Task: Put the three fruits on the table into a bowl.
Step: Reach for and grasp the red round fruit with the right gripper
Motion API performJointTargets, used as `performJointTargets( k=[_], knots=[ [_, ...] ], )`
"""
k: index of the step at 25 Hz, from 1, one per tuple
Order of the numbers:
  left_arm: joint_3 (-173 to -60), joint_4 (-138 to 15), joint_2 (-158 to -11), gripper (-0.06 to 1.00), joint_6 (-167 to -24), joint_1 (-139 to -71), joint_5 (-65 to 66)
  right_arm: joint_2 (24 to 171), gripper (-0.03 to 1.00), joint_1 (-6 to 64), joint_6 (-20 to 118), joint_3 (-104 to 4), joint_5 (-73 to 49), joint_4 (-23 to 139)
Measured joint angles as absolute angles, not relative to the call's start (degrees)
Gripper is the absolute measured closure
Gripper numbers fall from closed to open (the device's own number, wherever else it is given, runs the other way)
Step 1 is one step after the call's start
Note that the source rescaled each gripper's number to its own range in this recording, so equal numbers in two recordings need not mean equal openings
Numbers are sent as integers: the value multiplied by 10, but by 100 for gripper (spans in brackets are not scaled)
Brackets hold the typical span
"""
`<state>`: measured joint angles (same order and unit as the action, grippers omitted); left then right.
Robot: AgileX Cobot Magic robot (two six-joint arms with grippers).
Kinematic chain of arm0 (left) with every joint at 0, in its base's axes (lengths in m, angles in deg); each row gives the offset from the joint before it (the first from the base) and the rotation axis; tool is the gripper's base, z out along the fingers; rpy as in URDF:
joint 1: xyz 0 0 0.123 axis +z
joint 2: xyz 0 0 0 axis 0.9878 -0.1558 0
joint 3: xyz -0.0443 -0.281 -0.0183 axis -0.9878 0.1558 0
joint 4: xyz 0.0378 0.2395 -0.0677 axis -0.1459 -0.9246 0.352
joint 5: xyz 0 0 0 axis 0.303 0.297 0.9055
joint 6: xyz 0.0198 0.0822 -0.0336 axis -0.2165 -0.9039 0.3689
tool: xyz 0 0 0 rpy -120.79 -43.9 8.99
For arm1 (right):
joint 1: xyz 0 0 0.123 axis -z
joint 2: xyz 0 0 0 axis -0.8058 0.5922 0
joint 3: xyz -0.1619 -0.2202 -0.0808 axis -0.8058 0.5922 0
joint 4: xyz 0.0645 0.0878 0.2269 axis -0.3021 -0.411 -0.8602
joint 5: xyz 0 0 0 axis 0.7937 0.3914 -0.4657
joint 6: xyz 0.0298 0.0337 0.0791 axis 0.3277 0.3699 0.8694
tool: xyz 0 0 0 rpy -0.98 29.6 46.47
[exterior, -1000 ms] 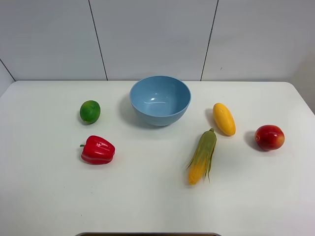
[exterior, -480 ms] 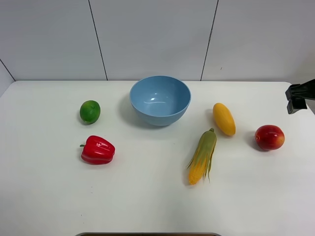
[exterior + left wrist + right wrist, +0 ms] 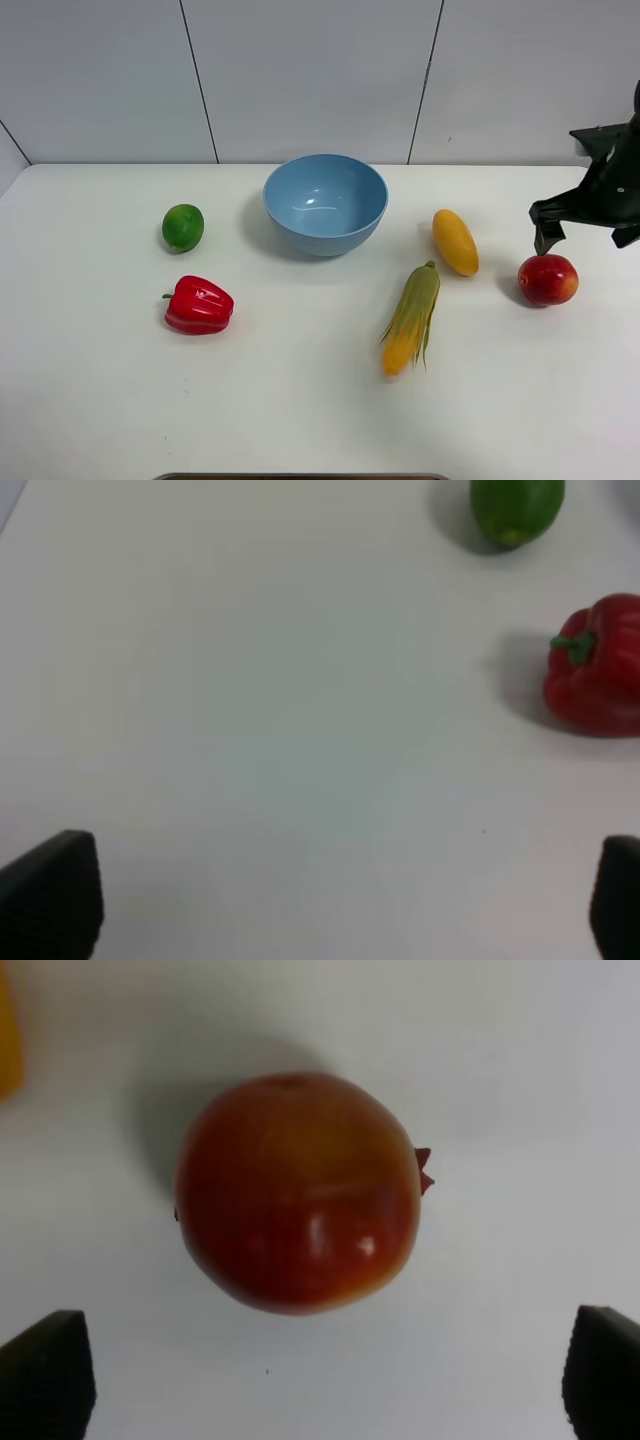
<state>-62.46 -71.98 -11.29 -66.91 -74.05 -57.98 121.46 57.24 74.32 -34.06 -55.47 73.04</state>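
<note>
My right arm reaches in from the right edge of the high view, wrist bent downward, so that my right end effector (image 3: pixel 585 236) hangs over the red apple (image 3: pixel 548 279) at the right side of the tabletop (image 3: pixel 300 400). Its fingertips (image 3: pixel 45 1375) stand wide apart with nothing between them. The apple (image 3: pixel 298 1192) lies on the white surface ahead of them, untouched as far as I can judge, since the high view does not show how far above it I am. The mango (image 3: pixel 455 241) lies to the apple's left, just beside the corn cob (image 3: pixel 411 318), and the light-blue bowl (image 3: pixel 325 235) sits at the back centre with nothing in it. The lime (image 3: pixel 183 227) rests left of the bowl, with the red pepper (image 3: pixel 199 305) in front of it (neither touching). My left end effector (image 3: pixel 330 905) is likewise wide open and holds nothing, poised over bare tabletop with the lime (image 3: pixel 517 508) and pepper (image 3: pixel 600 665) beyond it.
</note>
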Motion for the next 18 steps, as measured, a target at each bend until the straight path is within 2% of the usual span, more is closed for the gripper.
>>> performJointTargets(
  k=[4, 18],
  knots=[
    [-625, -720, -113, -6, -669, -741, -580, 1249, -3, 572, 743, -341, -538, 729],
    [-625, -720, -113, -6, -669, -741, -580, 1329, -3, 572, 739, -347, -502, 717]
  ],
)
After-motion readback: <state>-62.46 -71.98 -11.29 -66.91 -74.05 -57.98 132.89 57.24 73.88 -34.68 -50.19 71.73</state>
